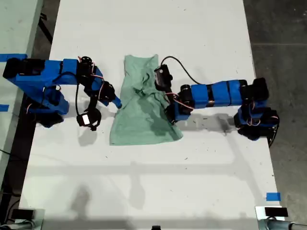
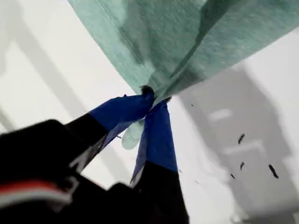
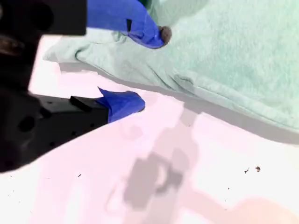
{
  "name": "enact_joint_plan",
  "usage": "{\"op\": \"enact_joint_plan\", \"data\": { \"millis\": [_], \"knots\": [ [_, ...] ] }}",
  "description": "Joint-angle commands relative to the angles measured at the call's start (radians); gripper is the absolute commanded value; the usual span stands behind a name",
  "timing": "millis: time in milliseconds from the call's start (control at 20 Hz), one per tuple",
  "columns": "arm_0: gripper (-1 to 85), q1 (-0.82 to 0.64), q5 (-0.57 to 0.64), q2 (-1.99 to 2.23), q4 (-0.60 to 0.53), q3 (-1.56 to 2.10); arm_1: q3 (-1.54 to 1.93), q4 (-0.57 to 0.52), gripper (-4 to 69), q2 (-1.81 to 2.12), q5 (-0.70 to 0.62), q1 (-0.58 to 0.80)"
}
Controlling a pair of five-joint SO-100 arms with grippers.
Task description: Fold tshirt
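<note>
Gripper one, my first gripper (image 2: 152, 100), is pinched shut on the tshirt (image 1: 144, 103) edge, w/ cloth fanning out ahead of its tips. My second gripper (image 3: 142, 70) gapes, cloth edge btwn its jaws. Risk: thin pinch slips if I pull, undoing the fold.

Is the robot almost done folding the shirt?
Not yet. The shirt is bunched and partly gathered in the middle of the white table, not a neat fold, so little looks done. In hand: my first claw is shut on an edge of the shirt, and my second claw is open beside another edge, one finger over the cloth. Left: flattening it and making the folds.
</note>
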Motion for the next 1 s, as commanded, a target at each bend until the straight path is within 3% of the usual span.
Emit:
{"op": "enact_joint_plan", "data": {
  "millis": [0,350,450,600,650,950],
  "knots": [
    [18.6,-0.002,-0.009,0.034,-0.012,-0.008,-0.14,-0.046,-1.5,-0.048,0.023,-0.009],
    [21.6,0.002,-0.011,0.026,-0.02,-0.011,-0.155,-0.403,0.8,-0.339,0.1,0.032],
    [22.0,0.005,-0.011,0.025,-0.02,-0.014,-0.264,-0.288,22.2,-0.379,0.077,0.037],
    [20.6,0.005,-0.012,0.025,-0.005,-0.023,-0.275,-0.083,26.5,-0.279,0.106,0.038],
    [20.3,0.008,-0.012,0.028,0.009,-0.028,-0.273,-0.038,32.3,-0.229,0.08,0.028],
    [21.9,0.106,-0.095,0.107,0.114,-0.035,-0.195,0.097,27.0,0.063,0.075,0.006]
  ]
}}
